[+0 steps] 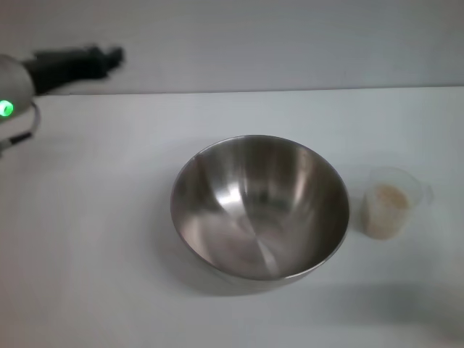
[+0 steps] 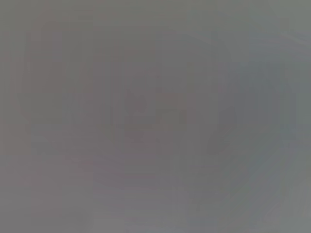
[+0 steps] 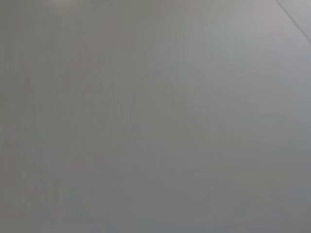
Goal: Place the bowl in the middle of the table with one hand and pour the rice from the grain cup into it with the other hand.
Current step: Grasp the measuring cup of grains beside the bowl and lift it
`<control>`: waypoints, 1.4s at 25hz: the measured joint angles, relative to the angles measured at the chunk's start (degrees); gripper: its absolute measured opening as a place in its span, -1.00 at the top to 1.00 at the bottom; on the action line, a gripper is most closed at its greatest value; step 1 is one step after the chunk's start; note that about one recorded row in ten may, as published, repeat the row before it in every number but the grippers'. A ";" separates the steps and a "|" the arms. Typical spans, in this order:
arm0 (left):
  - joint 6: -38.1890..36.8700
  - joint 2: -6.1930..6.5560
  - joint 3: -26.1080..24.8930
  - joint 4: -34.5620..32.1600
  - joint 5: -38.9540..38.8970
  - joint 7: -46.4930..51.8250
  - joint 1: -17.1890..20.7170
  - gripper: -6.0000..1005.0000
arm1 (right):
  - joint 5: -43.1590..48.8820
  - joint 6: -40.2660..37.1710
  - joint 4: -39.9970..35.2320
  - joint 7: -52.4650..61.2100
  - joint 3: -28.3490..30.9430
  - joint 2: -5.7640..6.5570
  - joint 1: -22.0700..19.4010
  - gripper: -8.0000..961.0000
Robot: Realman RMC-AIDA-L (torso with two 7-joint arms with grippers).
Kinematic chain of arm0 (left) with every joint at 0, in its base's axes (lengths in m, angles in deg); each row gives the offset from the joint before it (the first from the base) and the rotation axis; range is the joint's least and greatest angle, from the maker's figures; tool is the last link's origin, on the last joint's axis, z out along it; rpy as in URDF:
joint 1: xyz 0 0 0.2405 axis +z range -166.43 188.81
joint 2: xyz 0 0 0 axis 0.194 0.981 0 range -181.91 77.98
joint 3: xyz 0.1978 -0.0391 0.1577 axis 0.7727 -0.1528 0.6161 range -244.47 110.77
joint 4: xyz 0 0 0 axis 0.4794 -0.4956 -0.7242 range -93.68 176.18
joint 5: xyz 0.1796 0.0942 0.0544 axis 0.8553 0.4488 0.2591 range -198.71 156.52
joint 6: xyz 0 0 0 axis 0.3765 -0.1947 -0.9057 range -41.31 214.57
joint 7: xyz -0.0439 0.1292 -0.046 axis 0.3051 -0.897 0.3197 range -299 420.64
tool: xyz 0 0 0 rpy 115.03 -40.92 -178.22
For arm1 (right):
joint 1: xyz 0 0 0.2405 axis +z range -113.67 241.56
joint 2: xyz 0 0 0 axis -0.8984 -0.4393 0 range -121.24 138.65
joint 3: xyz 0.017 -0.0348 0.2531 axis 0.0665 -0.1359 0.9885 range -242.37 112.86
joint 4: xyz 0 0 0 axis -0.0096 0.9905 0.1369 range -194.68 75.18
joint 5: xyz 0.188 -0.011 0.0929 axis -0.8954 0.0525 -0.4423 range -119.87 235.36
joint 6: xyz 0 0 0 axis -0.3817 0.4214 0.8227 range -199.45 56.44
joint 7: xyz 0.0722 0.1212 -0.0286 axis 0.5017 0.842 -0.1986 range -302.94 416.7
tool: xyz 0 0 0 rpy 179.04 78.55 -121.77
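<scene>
Currently the bowl (image 1: 259, 206) sits on the table (image 1: 94, 239), near the middle of the head view, upright and tilted a little, its opening facing up and toward the camera. Inside: bare brushed metal, nothing in it. Grain cup (image 1: 392, 203) stands upright on the table just beside the bowl, on the robot's right, a narrow gap between them. Rice (image 1: 386, 206) fills the lower part of the cup as a pale beige mass; none seen on the tabletop or in the bowl.

Left gripper (image 1: 112, 54): raised at the far-left corner of the head view, above the table's back edge, well apart from the bowl, pointing toward the robot's right. It holds nothing visible. Whether it is released or clenched cannot be told. A green light (image 1: 6, 109) glows on the left arm segment at the frame edge.

Right gripper: does not appear in the head view.

Left wrist view: uniform grey, nothing distinguishable. Right wrist view: plain grey surface, with a thin line crossing one corner; no objects.
</scene>
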 joint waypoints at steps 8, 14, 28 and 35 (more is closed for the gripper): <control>-48.80 0.11 11.44 -6.52 0.58 -11.61 6.55 0.25 | 0.00 0.01 -0.39 -0.04 -0.20 -0.07 -0.39 -0.49; -77.09 0.01 18.76 -16.85 6.46 -8.87 6.11 0.27 | -0.09 0.04 -0.57 -0.10 -0.24 -0.09 -0.49 -0.49; -105.09 0.13 18.21 -48.48 35.25 54.19 3.18 0.26 | -0.11 0.14 -0.06 -0.12 -0.66 -0.47 -3.37 -0.49; -105.24 0.11 18.48 -50.59 35.52 53.53 3.56 0.26 | -0.07 0.49 0.04 -0.19 -3.57 -0.47 -6.10 -0.48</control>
